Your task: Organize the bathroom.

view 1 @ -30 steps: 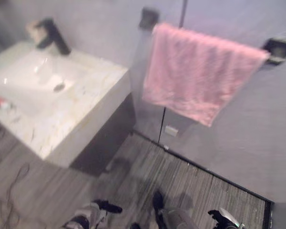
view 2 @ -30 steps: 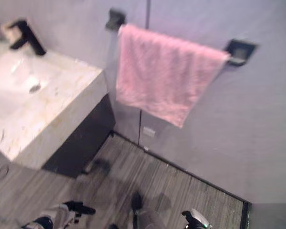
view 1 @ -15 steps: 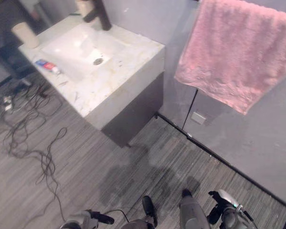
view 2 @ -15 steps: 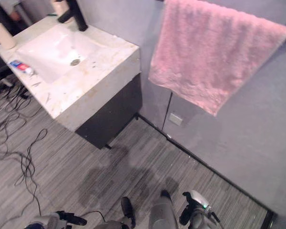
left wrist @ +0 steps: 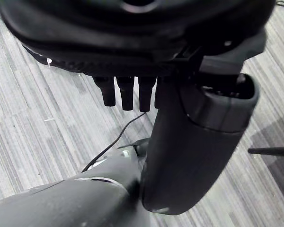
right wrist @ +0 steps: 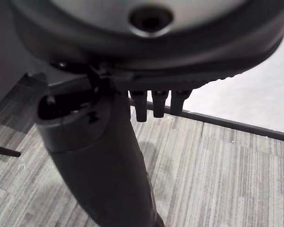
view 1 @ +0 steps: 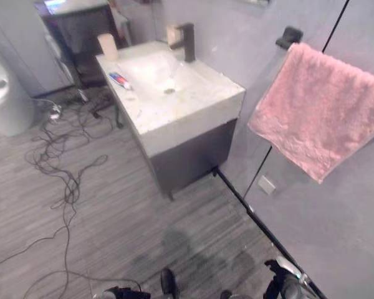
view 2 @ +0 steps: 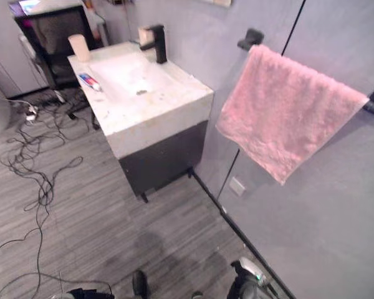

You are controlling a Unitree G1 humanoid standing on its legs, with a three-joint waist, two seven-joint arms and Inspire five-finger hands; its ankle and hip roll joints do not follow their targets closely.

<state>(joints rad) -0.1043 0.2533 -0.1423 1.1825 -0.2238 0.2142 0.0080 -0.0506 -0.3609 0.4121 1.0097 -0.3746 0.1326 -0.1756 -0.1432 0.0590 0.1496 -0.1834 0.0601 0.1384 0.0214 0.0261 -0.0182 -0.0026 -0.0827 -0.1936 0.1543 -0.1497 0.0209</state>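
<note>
We start at the far left, where loose black cables [view 1: 56, 162] trail over the grey plank floor [view 1: 112, 224]. Beyond them stands the white vanity [view 1: 193, 103] on its dark cabinet [view 1: 187, 159]. On its top, left of the basin, a pale cup [view 1: 106, 45] stands upright, and a tube [view 1: 119, 80] with red and blue print lies flat, its long axis running along the counter's left edge; we cannot read the print. A black tap [view 1: 186, 41] rises at the back of the basin. To the right, the pink towel [view 2: 287, 112] hangs draped over a black wall rail [view 2: 252, 37], its long edge following the rail and its folds dropping straight down. Low in the head views, our left hand [left wrist: 128, 94] and right hand [right wrist: 154, 104] hang over the floor, fingers straight, holding nothing.
</note>
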